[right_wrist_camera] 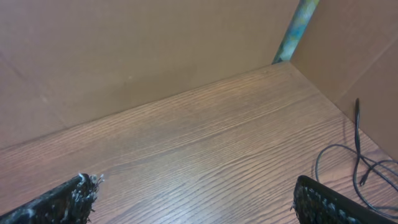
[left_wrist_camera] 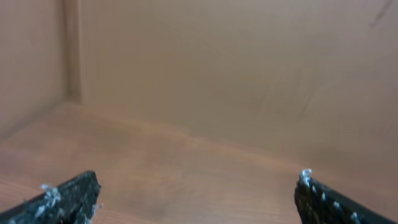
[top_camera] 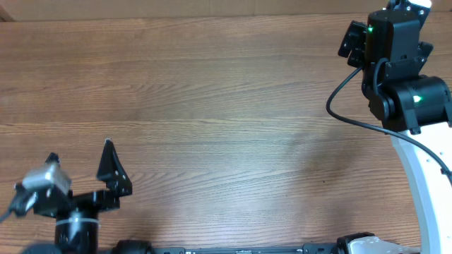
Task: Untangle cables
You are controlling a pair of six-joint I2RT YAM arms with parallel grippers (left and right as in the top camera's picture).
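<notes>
Closest to the right wrist lens are the black fingers [right_wrist_camera: 59,204] of the right gripper [right_wrist_camera: 196,184], one in each bottom corner of the view and spread wide with nothing between them. Just past the right-hand finger I can see the cables [right_wrist_camera: 360,167]. They are thin black cords lying loose on the wooden surface [right_wrist_camera: 205,130], curving and crossing one another. One strand runs straight up toward the cardboard wall [right_wrist_camera: 348,56], and a small plug end shows lower down. I cannot tell how many cords there are, as the bundle runs off the picture. They sit near the surface's edge below that wall, short of the corner where a blue-green strip [right_wrist_camera: 297,28] stands.

From the left wrist, the left gripper [left_wrist_camera: 197,180] is also spread wide and holds nothing, with bare wood ahead of it. In the overhead view it hovers at the near left corner of the surface [top_camera: 79,159], and the right arm [top_camera: 395,63] sits at the far right corner. I see no cords there.
</notes>
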